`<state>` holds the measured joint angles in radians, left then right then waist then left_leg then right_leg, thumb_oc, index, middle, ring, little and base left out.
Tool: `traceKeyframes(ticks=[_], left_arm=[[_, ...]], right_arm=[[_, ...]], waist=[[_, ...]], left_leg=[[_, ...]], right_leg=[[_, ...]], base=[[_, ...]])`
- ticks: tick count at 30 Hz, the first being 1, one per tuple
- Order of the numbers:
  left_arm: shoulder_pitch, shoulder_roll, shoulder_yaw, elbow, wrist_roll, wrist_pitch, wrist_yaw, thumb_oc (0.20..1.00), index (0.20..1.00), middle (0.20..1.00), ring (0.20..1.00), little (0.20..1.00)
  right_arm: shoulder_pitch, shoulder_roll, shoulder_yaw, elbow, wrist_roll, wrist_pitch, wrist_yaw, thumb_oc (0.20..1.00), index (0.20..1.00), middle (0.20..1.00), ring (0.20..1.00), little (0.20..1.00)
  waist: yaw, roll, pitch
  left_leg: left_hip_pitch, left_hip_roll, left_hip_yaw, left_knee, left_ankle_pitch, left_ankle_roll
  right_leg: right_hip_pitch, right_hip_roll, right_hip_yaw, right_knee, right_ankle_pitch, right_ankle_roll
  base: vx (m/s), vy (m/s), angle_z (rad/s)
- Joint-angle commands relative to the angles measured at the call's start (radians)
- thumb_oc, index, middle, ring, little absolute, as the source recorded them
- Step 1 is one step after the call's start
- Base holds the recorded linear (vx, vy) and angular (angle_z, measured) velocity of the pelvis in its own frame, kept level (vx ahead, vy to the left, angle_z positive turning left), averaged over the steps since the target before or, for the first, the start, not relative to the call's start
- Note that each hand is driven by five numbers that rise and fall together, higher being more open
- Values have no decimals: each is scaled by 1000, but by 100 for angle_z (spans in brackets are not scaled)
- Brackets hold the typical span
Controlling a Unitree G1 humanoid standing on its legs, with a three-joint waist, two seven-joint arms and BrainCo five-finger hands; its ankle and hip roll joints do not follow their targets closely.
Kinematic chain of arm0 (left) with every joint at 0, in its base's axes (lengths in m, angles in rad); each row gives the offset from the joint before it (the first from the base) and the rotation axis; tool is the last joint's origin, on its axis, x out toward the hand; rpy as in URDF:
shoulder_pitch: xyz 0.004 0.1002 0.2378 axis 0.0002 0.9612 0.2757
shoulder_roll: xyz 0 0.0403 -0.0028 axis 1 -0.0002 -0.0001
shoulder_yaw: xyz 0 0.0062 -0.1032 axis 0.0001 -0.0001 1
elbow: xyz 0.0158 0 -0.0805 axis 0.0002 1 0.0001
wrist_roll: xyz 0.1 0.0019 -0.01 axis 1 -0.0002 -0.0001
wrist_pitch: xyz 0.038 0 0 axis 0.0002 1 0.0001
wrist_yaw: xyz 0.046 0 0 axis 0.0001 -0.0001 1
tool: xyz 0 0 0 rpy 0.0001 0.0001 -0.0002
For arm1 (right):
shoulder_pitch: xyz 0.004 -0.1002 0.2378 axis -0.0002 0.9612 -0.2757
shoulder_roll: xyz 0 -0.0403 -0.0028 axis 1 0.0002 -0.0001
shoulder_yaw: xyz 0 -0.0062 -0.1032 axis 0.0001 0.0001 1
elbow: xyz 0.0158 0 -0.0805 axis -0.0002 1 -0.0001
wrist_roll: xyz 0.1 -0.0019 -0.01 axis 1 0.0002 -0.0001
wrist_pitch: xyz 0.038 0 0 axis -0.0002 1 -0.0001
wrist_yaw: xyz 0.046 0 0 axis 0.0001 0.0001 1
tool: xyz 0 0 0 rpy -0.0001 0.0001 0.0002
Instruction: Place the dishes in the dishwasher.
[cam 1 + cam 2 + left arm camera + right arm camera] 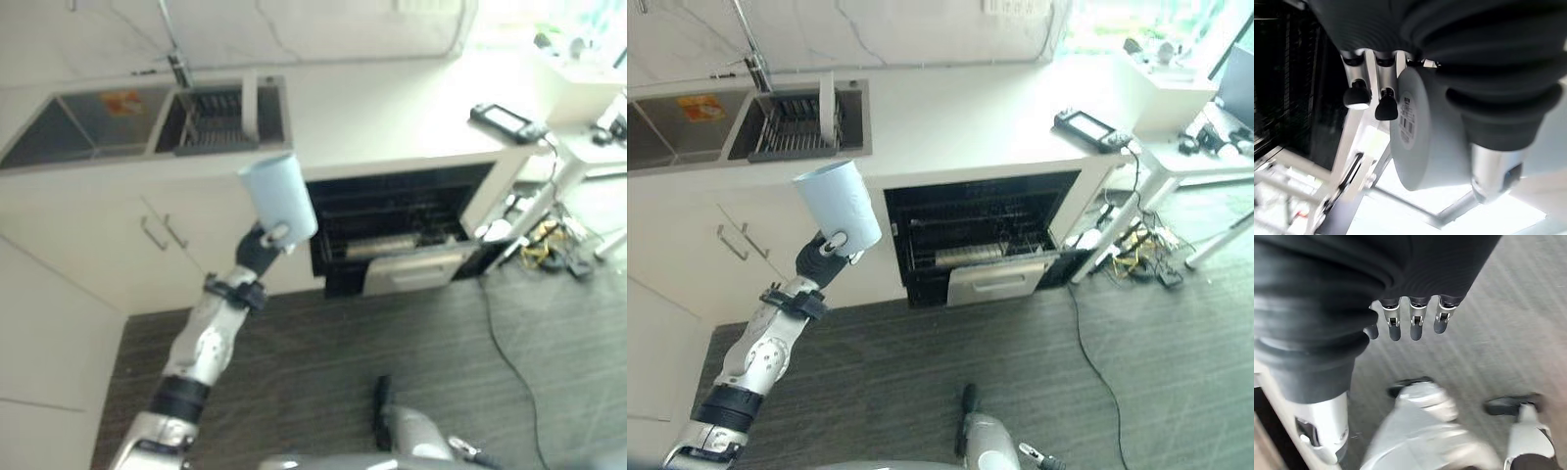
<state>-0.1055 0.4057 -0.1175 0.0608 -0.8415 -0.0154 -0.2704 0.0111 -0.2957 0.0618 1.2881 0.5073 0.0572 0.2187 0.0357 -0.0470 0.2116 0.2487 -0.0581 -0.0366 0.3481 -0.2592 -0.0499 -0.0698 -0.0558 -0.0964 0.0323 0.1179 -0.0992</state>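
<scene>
In the centre of the head views the left hand (266,238) holds a pale blue plastic cup (279,199) raised over the grey wood-grain floor (411,333), its fingers (1385,105) and thumb curled round the cup's base end. The cup's long axis runs up and slightly toward the upper left of the frame, the wide rim pointing up at the white countertop (392,113) edge and the flat base, with a label, down against the hand. It hangs free of everything, in front of the white cabinet doors (157,235) and just left of the open black dishwasher (392,230), whose dark cavity sits under the counter at centre right with a wire rack (970,230) visible and a pale panel (999,279) tilted out at its lower edge. Open floor spreads below and to the right of the cup up to that panel. At upper left a steel double sink (98,122) holds a dark dish rack (217,122) with an upright white plate (249,98). A black device (507,121) lies near the counter's right end. The right hand (1410,318) hangs low over the floor, its fingers straight and relaxed, holding nothing.
</scene>
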Motion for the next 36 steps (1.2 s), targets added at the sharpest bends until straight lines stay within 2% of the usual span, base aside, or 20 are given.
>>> traceKeyframes(ticks=[1,3,4,5,7,9,11,14,16,24,26,27,28,29,30,31,32,33,34,36], left_arm=[[-1,30,61,-112,-3,-71,6,200,200,200,200,200],[11,25,60,-130,-7,-49,-9,200,200,200,200,200],[10,25,60,-130,-7,-49,-9,200,200,200,200,200],[-9,17,24,-120,-22,-49,-33,200,200,200,200,200],[-39,-1,-11,-102,-28,-58,-38,200,200,200,200,200],[-32,-15,-34,-97,-15,-84,-15,200,200,200,200,200],[-9,-15,-24,-92,-16,-91,-35,200,200,200,200,200],[-19,-24,-28,-67,-11,-109,-57,200,200,200,200,200],[-32,-33,-34,-43,0,-136,-54,200,200,200,200,200],[-43,-28,-16,-45,7,-127,-31,200,200,200,200,200],[-34,-21,9,-47,14,-123,-28,200,200,200,200,200],[-31,-12,19,-52,29,-124,-26,200,200,200,200,200],[-33,-6,24,-52,39,-124,-22,200,200,200,200,200],[-51,8,15,-34,38,-130,-17,200,200,200,200,200],[-68,14,8,-22,35,-133,-18,200,200,200,200,200],[-89,22,8,-23,34,-118,-13,200,200,200,200,200],[-109,29,9,-29,43,-96,-9,200,200,200,200,200],[-115,34,8,-30,45,-94,-11,200,200,200,200,200],[-132,42,6,-30,48,-83,-12,200,200,200,200,200],[-136,56,27,-42,50,-70,-3,200,200,200,200,200]], right_arm=[[-14,9,39,31,-37,11,-6,1000,1000,1000,1000,1000],[-6,-2,42,30,-41,4,-14,1000,1000,1000,1000,1000],[-6,-2,42,30,-41,4,-14,1000,1000,1000,1000,1000],[2,-11,36,30,-3,6,-26,1000,1000,1000,1000,1000],[8,-17,27,40,1,2,-32,1000,1000,1000,1000,1000],[-2,-26,43,44,7,9,-35,1000,1000,1000,1000,1000],[-1,-24,43,40,2,2,-21,1000,1000,1000,1000,1000],[4,-10,51,21,29,-10,-32,1000,1000,1000,1000,1000],[6,-5,48,20,26,-14,-26,1000,1000,1000,1000,1000],[11,-8,53,32,1,-27,-41,1000,1000,1000,1000,1000],[0,-6,52,15,-46,-25,-62,1000,1000,1000,1000,1000],[1,-5,48,7,-70,-30,-59,1000,1000,1000,1000,1000],[2,-5,42,2,-84,-34,-56,1000,1000,1000,1000,1000],[8,-7,38,2,-69,-46,-52,1000,1000,1000,1000,1000],[10,-9,38,3,-48,-50,-46,1000,1000,1000,1000,1000],[10,-7,38,4,-41,-53,-34,1000,1000,1000,1000,1000],[5,-3,36,15,-36,-59,-19,1000,1000,1000,1000,1000],[1,-3,37,18,-31,-59,-14,1000,1000,1000,1000,1000],[-14,1,39,25,-16,-57,-2,1000,1000,1000,1000,1000],[-44,16,72,7,16,-40,13,1000,1000,1000,1000,1000]], waist=[[-1,14,-40],[-7,21,-33],[-9,22,-34],[-19,20,-29],[-38,26,-26],[-22,47,-19],[-14,78,-18],[-17,84,-15],[-21,88,-23],[-11,81,-37],[11,64,-34],[13,64,-24],[10,63,-16],[-4,60,-1],[-6,55,1],[1,45,-2],[5,36,-4],[6,33,-2],[10,28,3],[26,14,12]], left_leg=[[-87,224,26,-257,133,-12],[-148,270,82,-215,231,-23],[-149,271,81,-214,231,-23],[-189,276,140,-181,259,-24],[-216,258,194,-150,243,-22],[-211,171,105,-227,214,-15],[-202,146,85,-341,272,-27],[-221,146,101,-363,300,-36],[-200,135,107,-414,311,-37],[-164,110,79,-427,278,-9],[-162,106,90,-383,247,16],[-168,109,89,-359,238,31],[-171,106,85,-347,232,41],[-171,104,67,-333,227,58],[-173,106,61,-329,228,53],[-181,114,51,-319,230,39],[-189,133,45,-315,229,17],[-190,143,41,-313,227,10],[-199,184,29,-301,224,-14],[-237,282,15,-275,235,-61]], right_leg=[[59,-140,-5,54,-84,256],[94,-88,-41,61,-124,199],[94,-87,-43,60,-124,199],[122,-77,-87,44,-131,179],[132,-71,-123,43,-148,166],[139,-53,-120,52,-163,173],[151,-22,-110,54,-181,170],[182,-14,-110,23,-192,161],[201,-19,-116,-34,-170,167],[211,-43,-116,-61,-148,192],[192,-72,-145,61,-188,207],[153,-87,-153,178,-198,215],[119,-99,-137,250,-192,222],[69,-114,-65,328,-163,224],[74,-133,-49,292,-152,220],[111,-167,-51,183,-132,227],[128,-202,-37,89,-76,255],[129,-211,-30,69,-59,264],[123,-231,-10,33,-33,286],[121,-218,-26,14,-71,304]], base=[[128,-567,18],[66,-455,-5],[37,-380,12],[23,-247,47],[36,-227,118],[109,-65,92],[154,14,-23],[70,62,-28],[87,154,-1],[37,114,-18],[-23,102,-23],[-61,22,-29],[-69,-71,-50],[-52,-197,-60],[-24,-401,-13],[12,-605,24],[13,-575,50],[-24,-677,22],[-80,-721,30],[-110,-865,33]])
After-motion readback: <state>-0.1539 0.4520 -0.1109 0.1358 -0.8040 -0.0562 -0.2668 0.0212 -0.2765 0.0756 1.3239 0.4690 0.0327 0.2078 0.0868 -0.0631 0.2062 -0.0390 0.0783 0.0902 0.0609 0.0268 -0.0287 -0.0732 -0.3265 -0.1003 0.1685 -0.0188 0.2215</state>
